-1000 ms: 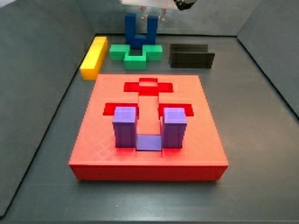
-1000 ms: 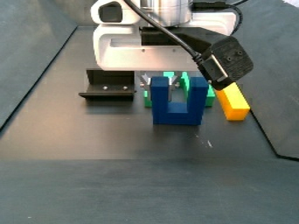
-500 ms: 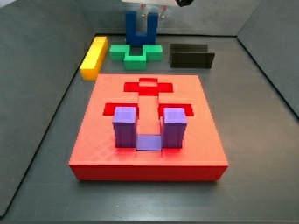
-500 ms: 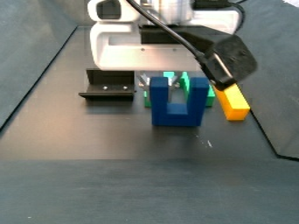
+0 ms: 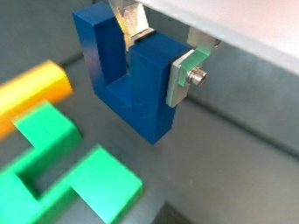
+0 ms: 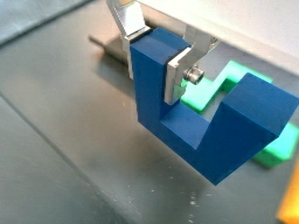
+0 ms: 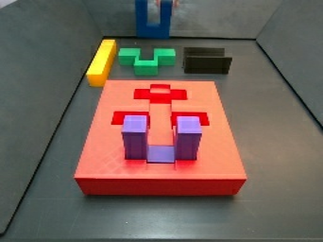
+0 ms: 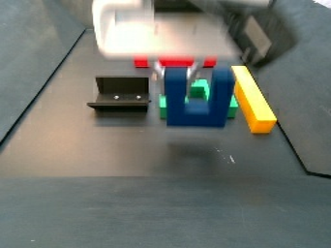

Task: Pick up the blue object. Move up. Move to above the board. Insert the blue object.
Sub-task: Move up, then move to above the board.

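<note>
Blue object [image 5: 131, 77], a U-shaped block, clamped by the gripper [image 5: 162, 54] on one upright prong, prongs pointing up, base hanging clear of the dark floor [image 6: 70, 166] in both wrist views. Silver fingers [image 6: 177, 72] pressed against opposite faces of that prong, jaws closed on it. Seen again in a side view as a blue object [image 8: 196, 97] raised above the floor, and at the 12 o'clock edge of a side view [image 7: 155, 13], almost wholly in the frame.

Board [image 7: 101, 142], a red slab, at centre in a side view, well apart from the blue object, toward 6 o'clock from it. Purple block [image 7: 158, 138] standing in a recess at the 6 o'clock end of the board; empty red cross-shaped recess [image 7: 159, 93] at the 12 o'clock end.

Green block [image 7: 147, 59] on the floor beyond the board, between it and the lifted piece; yellow bar [image 7: 101, 60] at 9 o'clock of it, fixture [image 7: 207, 60] at 3 o'clock. Green block [image 5: 59, 166] and yellow bar [image 5: 33, 87] also visible below the blue object in a wrist view.
</note>
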{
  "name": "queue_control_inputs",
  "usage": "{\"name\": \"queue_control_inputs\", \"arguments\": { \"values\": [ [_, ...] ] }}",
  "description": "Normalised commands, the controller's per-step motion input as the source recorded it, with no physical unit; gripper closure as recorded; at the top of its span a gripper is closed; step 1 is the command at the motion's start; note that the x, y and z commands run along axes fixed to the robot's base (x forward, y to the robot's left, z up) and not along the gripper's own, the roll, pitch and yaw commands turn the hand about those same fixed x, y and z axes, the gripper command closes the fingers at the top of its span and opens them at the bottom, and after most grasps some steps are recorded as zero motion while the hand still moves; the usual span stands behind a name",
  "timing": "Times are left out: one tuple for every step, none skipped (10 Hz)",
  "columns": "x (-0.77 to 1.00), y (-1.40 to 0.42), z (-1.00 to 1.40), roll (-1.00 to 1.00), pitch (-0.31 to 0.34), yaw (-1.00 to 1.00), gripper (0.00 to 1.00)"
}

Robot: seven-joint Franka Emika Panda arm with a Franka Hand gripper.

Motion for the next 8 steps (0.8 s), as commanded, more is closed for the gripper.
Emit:
{"name": "queue_control_inputs", "arguments": {
  "values": [
    [-0.03, 0.03, 0.23, -0.02, 0.022, 0.01, 1.0],
    [0.0, 0.0, 1.4, 0.0, 0.0, 0.0, 1.0],
    [0.0, -0.01, 1.4, 0.0, 0.006, -0.01, 1.0],
    [-0.03, -0.02, 1.4, -0.02, 0.001, -0.01, 1.0],
    [0.0, -0.01, 1.4, -0.03, -0.01, 0.0, 1.0],
    [0.05, 0.01, 1.4, -0.06, 0.043, -0.01, 1.0],
    [0.04, 0.0, 0.78, -0.08, 0.071, -0.01, 1.0],
    [0.04, 0.01, 0.23, -0.08, 0.051, -0.01, 1.0]
  ]
}}
